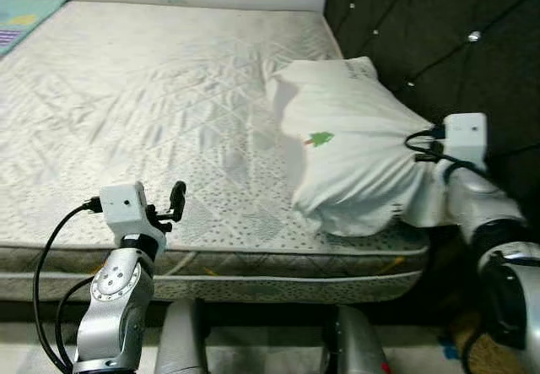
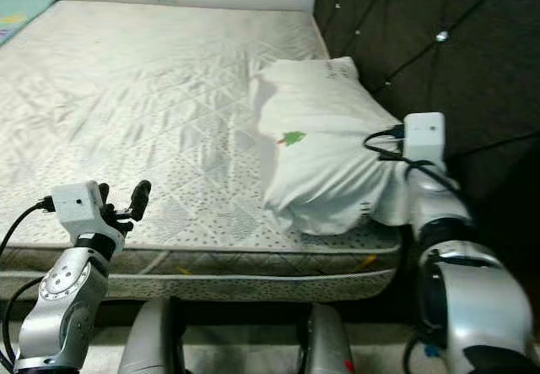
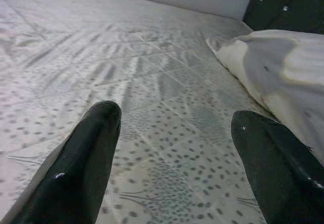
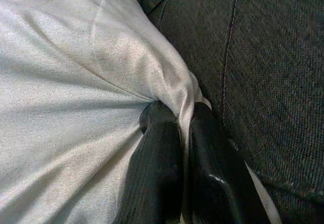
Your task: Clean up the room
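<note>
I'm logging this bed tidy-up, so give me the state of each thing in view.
White pillow with a small green tree print: lying on the mattress, one edge pinched.
Bare quilted mattress: uncovered.
Right gripper: jaws shut on pillow fabric.
Left gripper: jaws open, above the mattress.

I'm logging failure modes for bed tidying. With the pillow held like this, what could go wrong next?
The right gripper pinches only a thin fold of the pillow, so the cloth may slip or just the case may pull. The pillow lies against the dark headboard and may drag on it. The left gripper is open, giving no support.
</note>
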Controlling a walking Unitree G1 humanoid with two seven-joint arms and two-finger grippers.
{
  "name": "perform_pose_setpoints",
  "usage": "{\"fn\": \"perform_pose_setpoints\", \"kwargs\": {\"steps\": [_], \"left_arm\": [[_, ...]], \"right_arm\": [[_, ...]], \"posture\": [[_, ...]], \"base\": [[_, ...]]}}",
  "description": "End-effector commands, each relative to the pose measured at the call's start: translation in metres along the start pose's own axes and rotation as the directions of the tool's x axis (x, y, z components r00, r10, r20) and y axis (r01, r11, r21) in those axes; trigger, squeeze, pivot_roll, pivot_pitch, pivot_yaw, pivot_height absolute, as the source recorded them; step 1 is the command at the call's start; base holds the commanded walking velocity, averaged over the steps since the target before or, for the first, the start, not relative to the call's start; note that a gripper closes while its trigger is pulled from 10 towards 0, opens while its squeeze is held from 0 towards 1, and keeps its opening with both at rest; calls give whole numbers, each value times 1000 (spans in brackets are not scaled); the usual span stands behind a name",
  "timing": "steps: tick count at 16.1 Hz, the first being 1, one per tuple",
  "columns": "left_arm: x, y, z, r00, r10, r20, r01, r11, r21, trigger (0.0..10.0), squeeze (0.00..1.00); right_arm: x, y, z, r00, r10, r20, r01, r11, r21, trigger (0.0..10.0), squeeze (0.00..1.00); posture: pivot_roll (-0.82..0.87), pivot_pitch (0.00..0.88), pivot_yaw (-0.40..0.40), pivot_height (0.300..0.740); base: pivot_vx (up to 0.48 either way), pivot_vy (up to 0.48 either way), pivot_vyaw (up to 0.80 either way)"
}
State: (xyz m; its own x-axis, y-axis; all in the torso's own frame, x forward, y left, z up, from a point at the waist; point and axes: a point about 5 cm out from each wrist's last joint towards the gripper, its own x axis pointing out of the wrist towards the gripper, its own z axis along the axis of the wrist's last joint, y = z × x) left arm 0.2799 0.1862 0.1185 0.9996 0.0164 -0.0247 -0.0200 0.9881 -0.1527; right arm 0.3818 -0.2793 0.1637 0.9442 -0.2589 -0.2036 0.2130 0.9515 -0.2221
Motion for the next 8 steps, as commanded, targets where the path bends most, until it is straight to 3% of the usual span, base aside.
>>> {"fn": "perform_pose_setpoints", "kwargs": {"steps": [1,4,6,8], "left_arm": [[2,-1,-1,1000,-11,-3,11,1000,10,10000,0],[1,-2,-2,1000,-18,-7,18,1000,12,10000,0],[-1,-1,-5,1000,-15,-18,15,1000,16,10000,0],[-3,0,-7,1000,-18,-24,18,1000,19,10000,0]], "right_arm": [[-3,-33,13,994,-93,63,93,996,16,0,0],[-6,-23,-17,999,-51,12,51,999,-6,0,0],[-10,-17,-38,998,-61,-24,61,997,39,0,0],[-17,0,-61,998,-44,-44,47,996,69,0,0]], "posture": [[-29,0,-34,550],[-25,0,-34,550],[-27,2,-32,550],[-26,8,-31,550]], "base": [[0,0,0],[0,0,0],[0,0,0],[0,0,0]]}}
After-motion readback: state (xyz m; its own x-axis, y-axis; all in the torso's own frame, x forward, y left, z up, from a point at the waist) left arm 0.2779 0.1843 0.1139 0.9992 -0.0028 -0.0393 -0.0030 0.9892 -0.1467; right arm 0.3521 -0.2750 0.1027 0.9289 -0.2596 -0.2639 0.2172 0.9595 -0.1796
